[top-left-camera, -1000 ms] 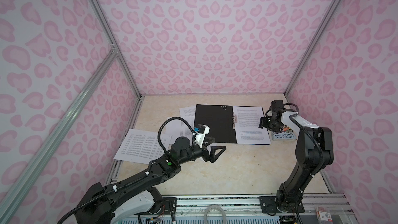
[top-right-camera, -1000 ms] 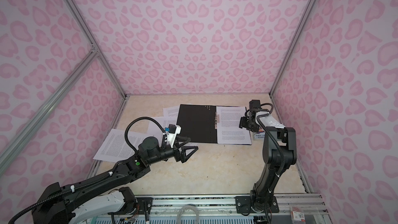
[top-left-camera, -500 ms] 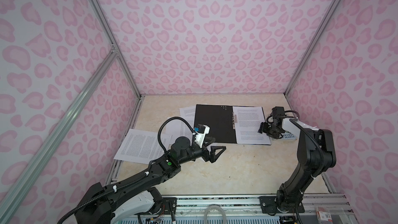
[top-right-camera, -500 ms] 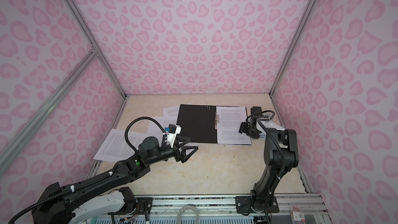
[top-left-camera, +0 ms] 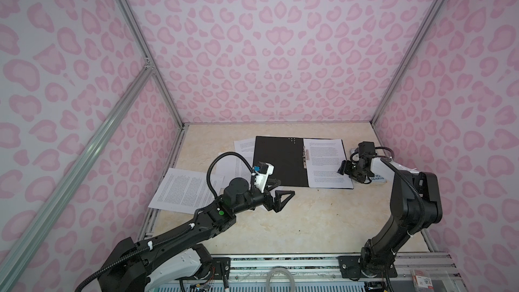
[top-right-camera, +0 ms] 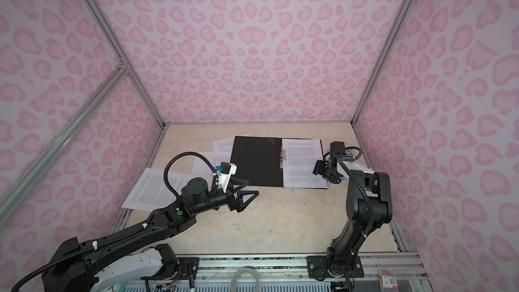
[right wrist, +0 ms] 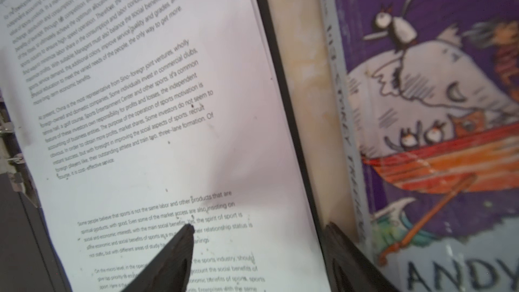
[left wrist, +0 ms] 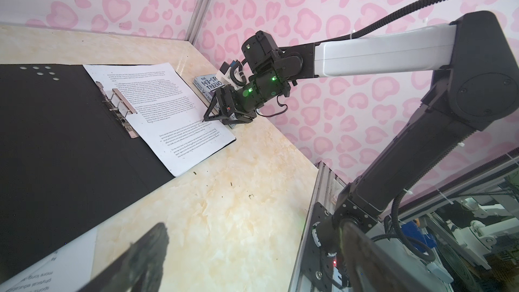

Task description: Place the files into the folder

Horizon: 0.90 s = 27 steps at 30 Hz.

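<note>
Taking the back wall as twelve o'clock in both top views, the folder (top-left-camera: pixel 278 161) (top-right-camera: pixel 258 161) lay open, black inside up, toward twelve on the worktop (top-left-camera: pixel 309 220). One printed sheet (top-left-camera: pixel 325 161) (left wrist: pixel 168 108) rested on its three o'clock half, beside the metal clip (left wrist: pixel 120 105). The loose sheets (top-left-camera: pixel 185 189) (top-right-camera: pixel 151 192) lay out toward nine o'clock, one tucked partly under the folder's nine o'clock edge.

I saw my right pincer (top-left-camera: pixel 348 174) (right wrist: pixel 258 227) spread apart, straddling the folder's three o'clock edge. One fingertip (right wrist: pixel 185 237) touched the printed sheet, and the other stood at the strip of worktop between the folder and the book (right wrist: pixel 435 108). It gripped nothing.

My left pincer (top-left-camera: pixel 285 188) (top-right-camera: pixel 251 187) hung released and empty above the worktop, near the folder's seven o'clock corner.
</note>
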Available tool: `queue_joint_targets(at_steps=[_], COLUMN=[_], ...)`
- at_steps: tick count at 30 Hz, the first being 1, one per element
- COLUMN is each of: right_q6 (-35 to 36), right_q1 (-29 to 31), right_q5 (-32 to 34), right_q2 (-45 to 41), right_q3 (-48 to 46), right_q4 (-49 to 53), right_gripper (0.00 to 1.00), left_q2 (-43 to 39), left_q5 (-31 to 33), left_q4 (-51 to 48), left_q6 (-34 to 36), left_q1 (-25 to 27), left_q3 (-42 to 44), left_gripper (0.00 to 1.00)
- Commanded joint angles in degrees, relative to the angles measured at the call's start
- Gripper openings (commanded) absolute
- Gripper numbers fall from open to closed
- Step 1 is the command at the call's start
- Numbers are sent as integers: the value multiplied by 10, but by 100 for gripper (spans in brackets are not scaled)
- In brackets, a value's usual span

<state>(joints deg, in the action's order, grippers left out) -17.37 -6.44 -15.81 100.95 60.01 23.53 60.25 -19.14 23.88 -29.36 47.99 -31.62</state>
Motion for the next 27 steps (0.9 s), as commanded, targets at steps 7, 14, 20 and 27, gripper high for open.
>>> queue_joint_targets(at_steps=[7, 14, 20, 27], right_q6=[-1, -4, -8, -8], right_q1=[0, -10, -13, -13], right_q5=[-12, -27, -45, -37], right_q2=[-23, 1, 0, -31], right_q3=[-21, -27, -37, -53], right_q4=[-19, -22, -30, -37], right_gripper=[74, 74, 73, 73], left_q2=[5, 2, 2, 5], left_q5=[-6, -6, -5, -6], left_q4=[10, 9, 9, 9], left_q6=[-1, -1, 0, -1], left_q1=[-1, -1, 0, 0], left_q3=[-9, -8, -8, -9], left_gripper=[97, 97, 97, 97])
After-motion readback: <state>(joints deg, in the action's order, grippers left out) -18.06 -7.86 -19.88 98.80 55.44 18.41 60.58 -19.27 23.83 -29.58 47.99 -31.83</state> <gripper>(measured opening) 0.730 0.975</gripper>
